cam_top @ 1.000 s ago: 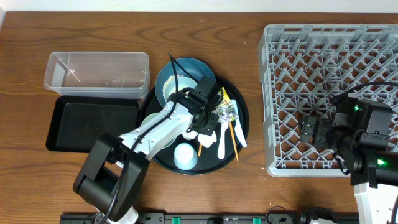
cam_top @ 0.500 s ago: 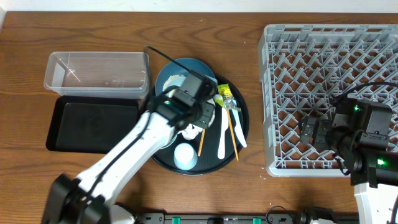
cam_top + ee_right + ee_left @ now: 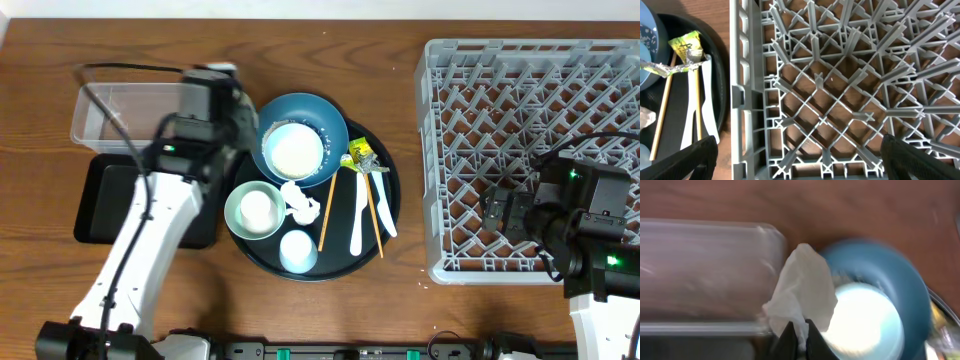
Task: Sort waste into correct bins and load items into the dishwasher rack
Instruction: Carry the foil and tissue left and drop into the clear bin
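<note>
Far left of the round black tray, a shallow black rect. tray lies flat. The clear plastic tub sits just behind it, long sides parallel.

L arm comes up from the near table edge, left of the round tray, and crosses the rect. tray's right part. Its wrist reaches twd the tub's right end; this arm is motion-blurred. L gripper is clenched on a crumpled white tissue, pinched at its lower end. In the wrist view the tissue shows between the tub's right end and the dark blue dish, i.e. by the round tray's back-left edge. Can't tell if it's over the tub.

On the round tray:
- back-left: the blue dish w/ a white bowl in it
- front-left: pale green bowl, w/ a second tissue piece just to its right
- front: small pale cup
- right half: two wooden chopsticks and two white plastic utensils, lying roughly front-to-back
- at their far ends: yellow-and-silver wrapper

Right of the round tray, w/ a strip of bare table between, stands the grey dishwasher rack. R arm is at its near-right corner. R gripper points down over the rack's near part, jaws spread wide, gripping nothing.
</note>
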{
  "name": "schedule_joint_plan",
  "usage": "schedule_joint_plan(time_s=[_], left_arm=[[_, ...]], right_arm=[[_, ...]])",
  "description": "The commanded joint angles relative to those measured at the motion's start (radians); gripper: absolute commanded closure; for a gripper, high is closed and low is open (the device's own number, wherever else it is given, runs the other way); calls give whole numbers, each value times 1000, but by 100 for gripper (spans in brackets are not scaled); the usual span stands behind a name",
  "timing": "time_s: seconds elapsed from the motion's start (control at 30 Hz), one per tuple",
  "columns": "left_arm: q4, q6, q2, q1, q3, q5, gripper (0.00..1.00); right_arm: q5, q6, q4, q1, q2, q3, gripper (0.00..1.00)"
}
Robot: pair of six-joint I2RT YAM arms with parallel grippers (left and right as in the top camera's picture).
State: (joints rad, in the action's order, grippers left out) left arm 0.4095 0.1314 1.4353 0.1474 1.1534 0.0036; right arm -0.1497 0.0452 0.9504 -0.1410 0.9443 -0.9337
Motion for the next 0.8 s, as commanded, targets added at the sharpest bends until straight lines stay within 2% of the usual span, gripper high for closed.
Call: schedule_joint_plan(time_s=[0.0,0.3,0.4,0.47,0.53,0.57,0.63,0.77], left_arm=[[-64,1,-8,-85,16,-16,94],[-118,2,95,-174,16,-16,93],[-108,5,126,-173,16,-8,78],[-100,5,129,-172,16,16,72],[-99,5,121,-172,16,18,58],[-100,5,112,-172,16,18,46],[-100,5,85,-172,16,48,44],[-100,38,27,-146,16,275,45]], right_arm=[[-8,13,0,11,-2,-19,1],[-8,14,0,11,-2,-19,1],[-8,14,3,11,-2,-19,1],[-8,14,4,11,-2,-19,1],[-8,13,3,11,-2,-19,1],[-8,13,3,11,-2,-19,1],[-8,13,2,10,-2,-19,1],[-8,13,2,11,-2,-19,1]])
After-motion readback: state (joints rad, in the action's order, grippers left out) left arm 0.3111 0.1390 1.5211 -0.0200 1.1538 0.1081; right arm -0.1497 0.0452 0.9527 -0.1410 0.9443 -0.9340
